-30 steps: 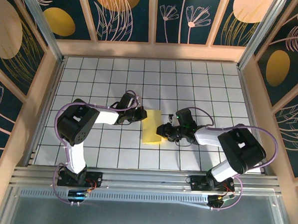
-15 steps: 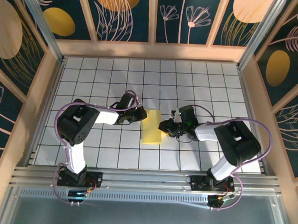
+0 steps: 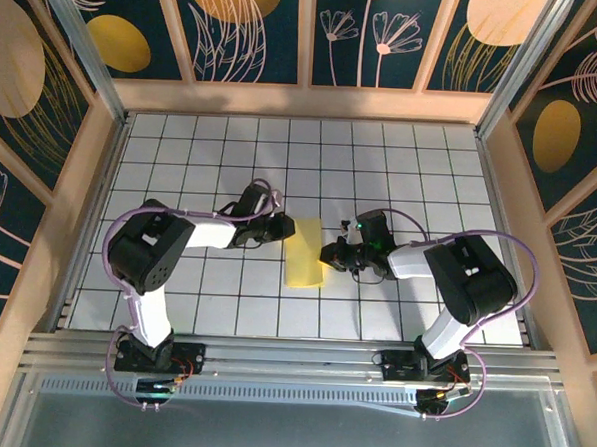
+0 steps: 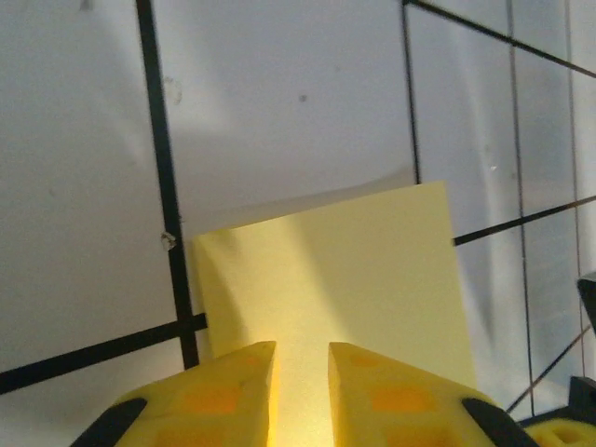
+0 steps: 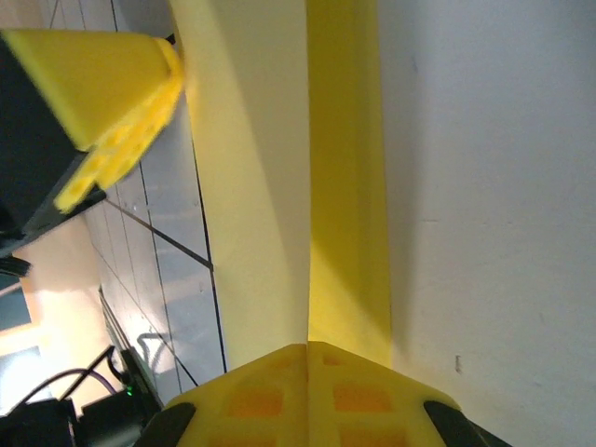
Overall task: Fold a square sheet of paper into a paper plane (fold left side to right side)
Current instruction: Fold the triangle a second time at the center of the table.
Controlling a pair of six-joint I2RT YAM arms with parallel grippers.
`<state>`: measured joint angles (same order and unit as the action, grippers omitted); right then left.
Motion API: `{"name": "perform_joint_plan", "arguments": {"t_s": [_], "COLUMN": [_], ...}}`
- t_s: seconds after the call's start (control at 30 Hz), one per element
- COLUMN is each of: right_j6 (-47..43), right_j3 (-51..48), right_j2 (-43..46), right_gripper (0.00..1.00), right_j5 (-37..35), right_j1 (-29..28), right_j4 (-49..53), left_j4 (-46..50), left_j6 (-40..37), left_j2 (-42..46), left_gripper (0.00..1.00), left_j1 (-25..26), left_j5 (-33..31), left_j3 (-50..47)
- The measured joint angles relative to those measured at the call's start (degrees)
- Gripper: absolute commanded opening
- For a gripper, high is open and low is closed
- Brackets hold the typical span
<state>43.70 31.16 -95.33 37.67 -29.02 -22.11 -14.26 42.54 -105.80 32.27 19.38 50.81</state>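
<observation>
The square sheet of paper [image 3: 305,254] lies folded into a narrow yellow strip on the white tiles at the table's middle. In the left wrist view the paper [image 4: 345,279] runs under my left gripper [image 4: 301,346], whose jaws stand a little apart over its left edge. In the top view that left gripper [image 3: 283,231] sits at the strip's upper left. My right gripper [image 3: 329,253] meets the strip's right edge. In the right wrist view the right gripper [image 5: 307,346] is shut, with an edge of the paper [image 5: 261,186] running straight into the seam between its jaws.
Wooden walls [image 3: 68,221] ring the tiled table [image 3: 232,160] on three sides. A metal rail [image 3: 291,358] with both arm bases runs along the near edge. The left gripper's yellow finger [image 5: 102,84] shows across the paper in the right wrist view.
The right gripper has swung up to the strip's right edge and closed there. The left gripper's jaws have parted slightly. The paper has stayed in place.
</observation>
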Motion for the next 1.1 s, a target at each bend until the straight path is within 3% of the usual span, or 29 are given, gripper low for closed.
{"name": "perform_joint_plan", "arguments": {"t_s": [0.3,0.43,0.57,0.83,1.1], "right_j6": [0.42,0.7,1.64,3.3,3.89], "right_j3": [1.79,2.75,2.89,3.54,4.26], "right_j2": [1.09,1.73,2.19,2.73,2.73], "right_gripper": [0.0,0.0,0.0,0.0,0.0], "right_j5": [0.02,-0.04,-0.07,-0.33,-0.7], "right_j1": [0.0,0.0,0.0,-0.09,-0.35], "right_j4": [3.04,4.66,6.08,8.41,9.09], "left_j4": [1.7,1.09,2.19,7.04,14.23], "left_j6": [-8.35,-11.76,-13.84,-17.97,-23.04], "left_j2": [22.93,32.33,36.39,32.41,16.31], "left_gripper": [0.37,0.4,0.43,0.47,0.56], "left_j1": [1.25,6.4,14.32,30.1,37.81], "left_j5": [-6.47,-9.62,-13.81,-25.46,-35.63], "left_j3": [-4.04,-11.45,-17.42,-15.76,-2.82]}}
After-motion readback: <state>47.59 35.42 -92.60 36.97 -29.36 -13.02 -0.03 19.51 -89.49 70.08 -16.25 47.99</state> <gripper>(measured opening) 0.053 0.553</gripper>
